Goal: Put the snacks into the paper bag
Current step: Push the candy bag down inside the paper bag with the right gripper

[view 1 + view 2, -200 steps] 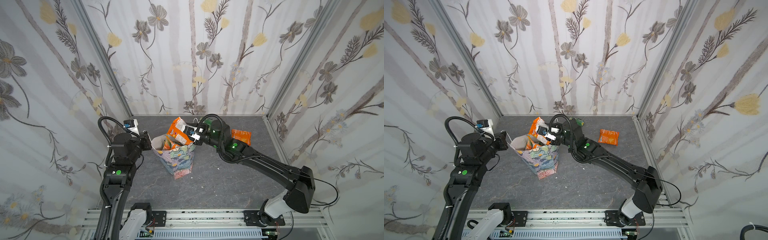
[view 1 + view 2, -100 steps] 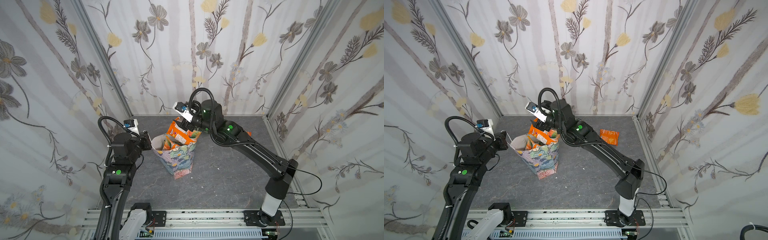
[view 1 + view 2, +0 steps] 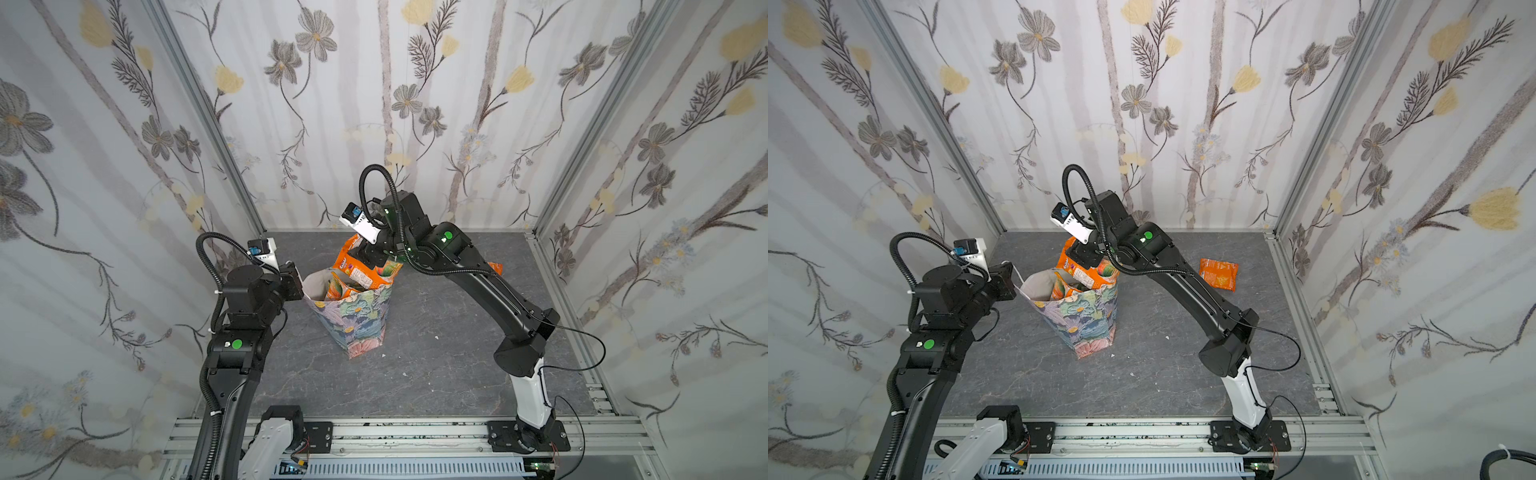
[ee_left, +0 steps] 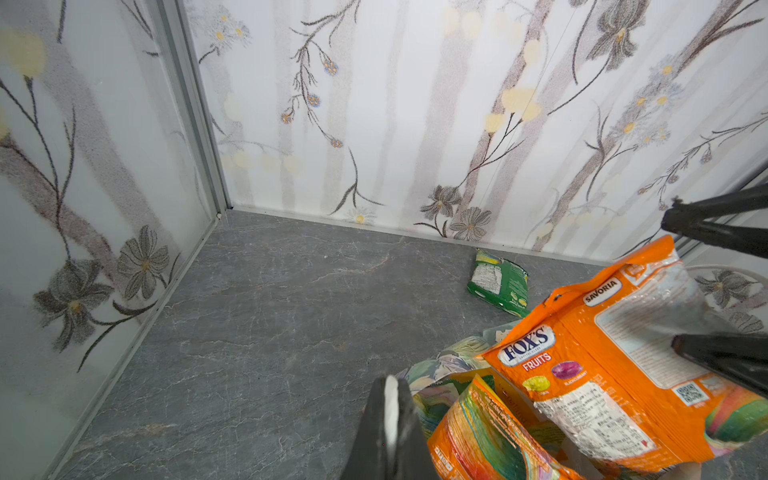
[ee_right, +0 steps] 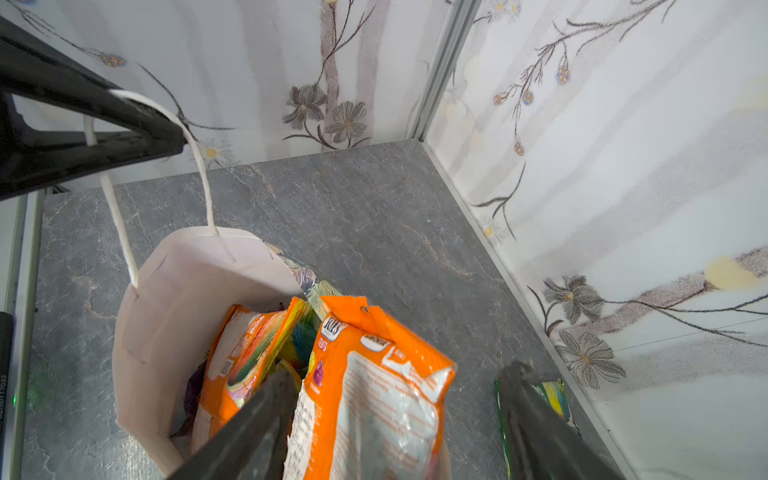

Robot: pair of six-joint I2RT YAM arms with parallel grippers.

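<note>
Standing upright near the middle of the worktop [image 3: 436,365], the paper bag [image 3: 353,320] already holds several snacks [image 5: 245,357]: orange and multicoloured packets show inside its white mouth. One orange FOX'S packet [image 5: 365,395] is only partly in, with its lower end inside and its upper end poking out over the far rim. Two more lie outside. A loose orange packet [image 3: 1219,273] sits on the worktop well to the right of the bag, and a green packet [image 4: 498,284] lies near the back wall. I judge the task well past halfway, with one packet to settle and two to fetch.

The right arm arches high over the bag from the right, its wrist tipped downward. The right gripper [image 5: 401,370] straddles the protruding packet with its jaws apart: one finger [image 5: 257,424] is close beside it and the other is clear, so nothing is clamped. The left arm stands low at the bag's left side. The left gripper [image 4: 390,386] is pinched together on the white cord handle [image 5: 201,174], pulling the mouth open.
</note>
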